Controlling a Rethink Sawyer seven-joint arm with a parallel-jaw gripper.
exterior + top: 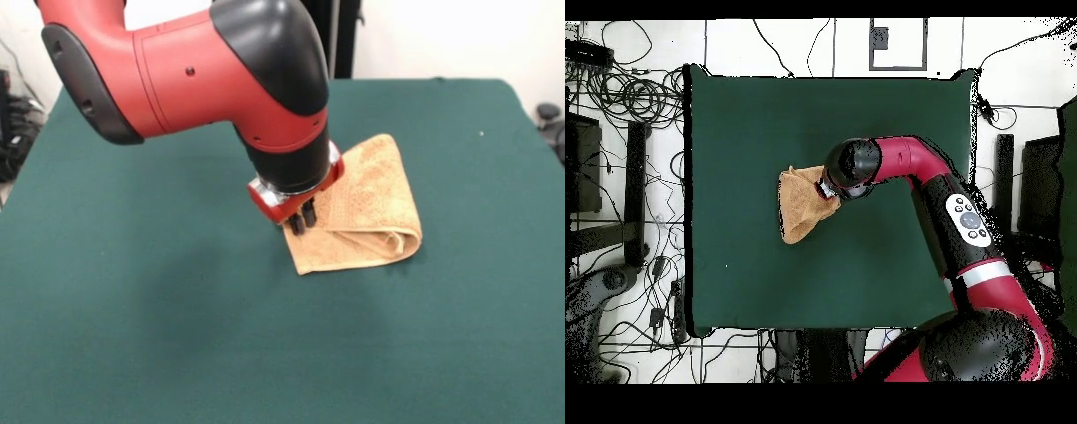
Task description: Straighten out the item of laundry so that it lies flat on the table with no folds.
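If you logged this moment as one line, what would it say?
towel: folded over, not flat | gripper: down at towel's edge, grip unclear | table: green cloth | step: unfolding not done

the tan, nubby terry-cloth towel (375, 208) is lying on the matt, felt-like dark green table (159, 309); the glossy red-and-black plastic arm (203, 71) is gleaming.

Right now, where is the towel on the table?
In the front view the folded towel lies right of the table's centre, with the gripper at its left edge. Overhead, it sits left of centre.
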